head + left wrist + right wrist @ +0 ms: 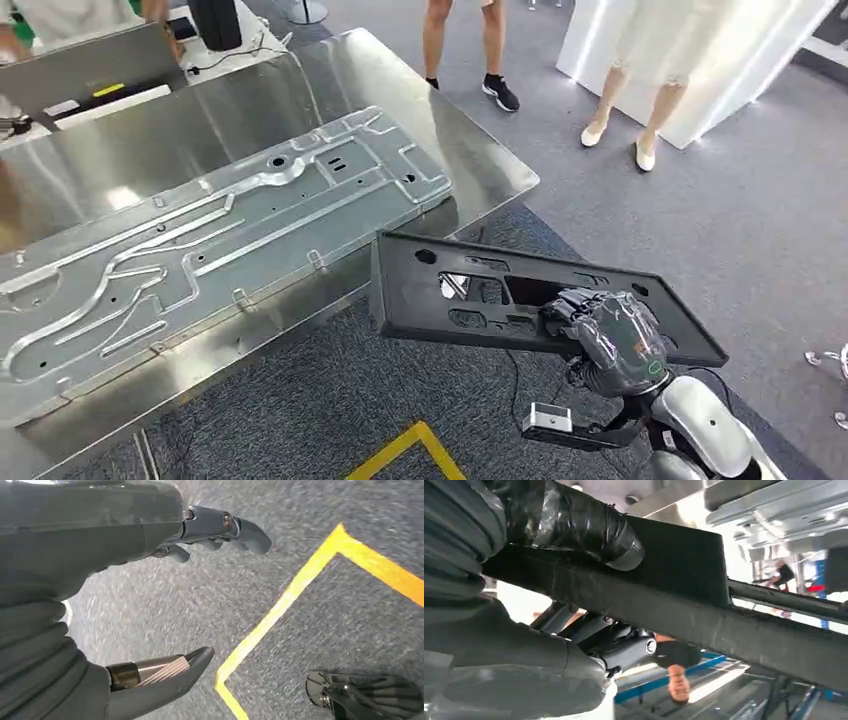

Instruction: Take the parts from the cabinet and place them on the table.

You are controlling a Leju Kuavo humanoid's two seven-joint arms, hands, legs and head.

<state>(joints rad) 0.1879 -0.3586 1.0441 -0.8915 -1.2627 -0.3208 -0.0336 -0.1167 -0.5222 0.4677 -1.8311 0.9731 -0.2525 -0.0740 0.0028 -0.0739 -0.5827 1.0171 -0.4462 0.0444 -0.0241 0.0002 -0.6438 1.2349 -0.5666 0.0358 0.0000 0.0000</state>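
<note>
Risk I see: my right robot hand [610,335] grasps the long black plastic panel [520,298] off-centre, clear of the steel counter [480,150] edge, so it could tip or clip that edge. Left robot hand [165,615] hangs released.

Two people are standing on the grey carpet [730,230] beyond the far corner, showing from the legs down: one [465,45] is wearing black shoes, the other [640,95] pale flat shoes and a white skirt, next to a white panel [700,45]. A yellow line [415,452] is running across the carpet and turning a sharp corner. At the top left, a grey laptop lid [85,62] is standing open, with a black upright object [215,22] just beside it and a cable trailing nearby. At the right edge, a small shiny metal piece [830,362] is lying on the carpet.
</note>
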